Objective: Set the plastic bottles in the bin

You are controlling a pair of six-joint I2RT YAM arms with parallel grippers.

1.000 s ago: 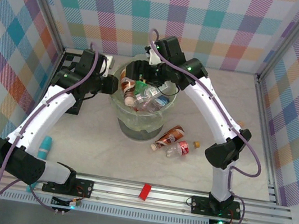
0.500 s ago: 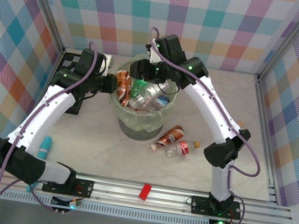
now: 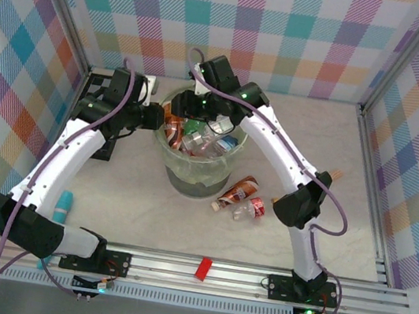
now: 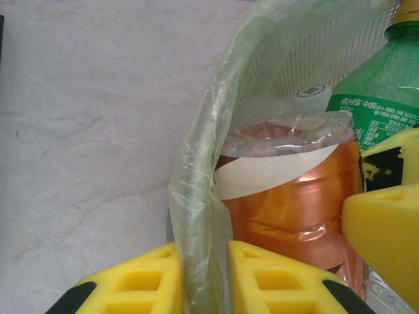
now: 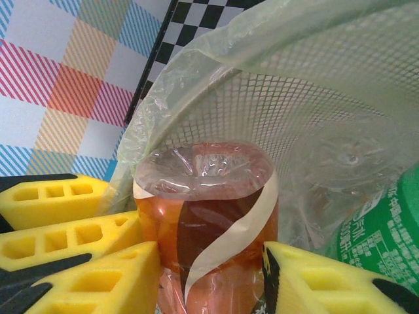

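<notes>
1. Lying on the surface at five o'clock of the bin (image 3: 194,177): a loose brown bottle (image 3: 237,192) and a clear red-labelled bottle (image 3: 250,208).
2. My left gripper (image 4: 203,255) pinches the bin's liner rim at nine o'clock, nearly closed.
3. My right gripper (image 5: 209,255), inside the bin, clamps an orange-brown bottle (image 5: 206,196); a green bottle (image 4: 380,98) sits just beside it.

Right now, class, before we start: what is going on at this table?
The bin is being filled. The left tool pinches the bin's lined rim, while the right tool grips a brown bottle standing bottom-up just inside it, beside a green bottle. A second brown bottle and a red-labelled bottle lie on the table beside the bin, not yet loaded.
</notes>
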